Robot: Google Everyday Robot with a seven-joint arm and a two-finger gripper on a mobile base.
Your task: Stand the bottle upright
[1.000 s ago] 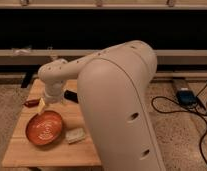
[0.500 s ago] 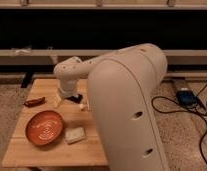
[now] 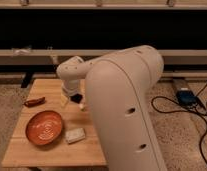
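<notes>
My gripper [image 3: 75,98] hangs from the white wrist over the back middle of the wooden table [image 3: 27,150]. The slim pale shape at the gripper's left is one of its fingers. I cannot tell whether the bottle is upright or lying. A small pale shape [image 3: 83,106] peeks out just right of the gripper under the arm; it may be the gripper's other finger and is mostly hidden.
An orange bowl [image 3: 44,126] sits at the front left of the table. A flat pale block [image 3: 75,134] lies beside it. A brown object [image 3: 34,102] lies at the left edge. My big white arm [image 3: 127,110] covers the table's right side. Cables [image 3: 187,100] lie on the floor at right.
The arm has swung further right and the gripper has moved from the table's left back toward its middle. The bowl, block and brown object have not moved.
</notes>
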